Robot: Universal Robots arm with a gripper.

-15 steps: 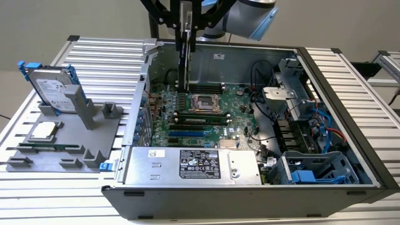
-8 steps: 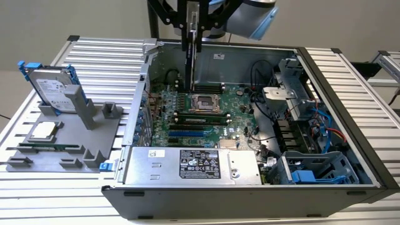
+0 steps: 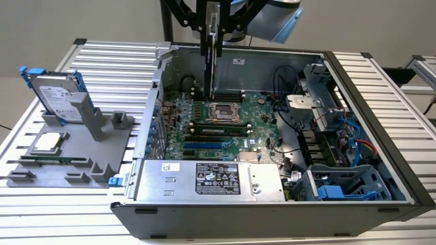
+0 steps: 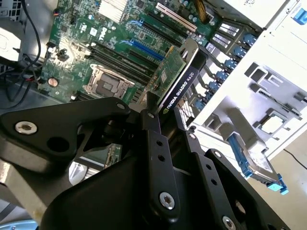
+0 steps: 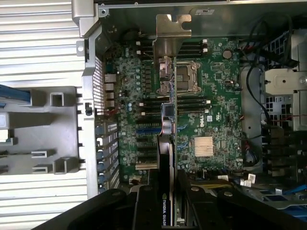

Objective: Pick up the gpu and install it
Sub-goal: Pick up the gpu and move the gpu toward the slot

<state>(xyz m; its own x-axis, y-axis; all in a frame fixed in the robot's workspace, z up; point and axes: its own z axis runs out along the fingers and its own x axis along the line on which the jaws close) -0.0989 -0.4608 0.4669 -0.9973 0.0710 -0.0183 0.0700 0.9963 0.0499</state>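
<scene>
My gripper [image 3: 214, 35] is shut on the gpu [image 3: 212, 71], which hangs edge-on and upright above the motherboard [image 3: 225, 130] inside the open computer case [image 3: 272, 204]. In the second wrist view the gpu [image 4: 180, 79] shows its green card and black cooler block, clamped between my black fingers [image 4: 156, 139]. In the first wrist view the gpu [image 5: 168, 139] is a thin dark strip running out from the gripper [image 5: 166, 194], and its silver end bracket [image 5: 171, 36] reaches the far case wall. The card's lower edge is above the processor socket [image 3: 222, 112], apart from the board.
A silver hard drive in a blue frame [image 3: 56, 94] stands on a grey fixture [image 3: 75, 153] at the exterior view's left. Inside the case are the power supply [image 3: 211, 179], black cables [image 3: 286, 84], and a blue-tabbed drive cage [image 3: 340, 186] at the exterior view's right.
</scene>
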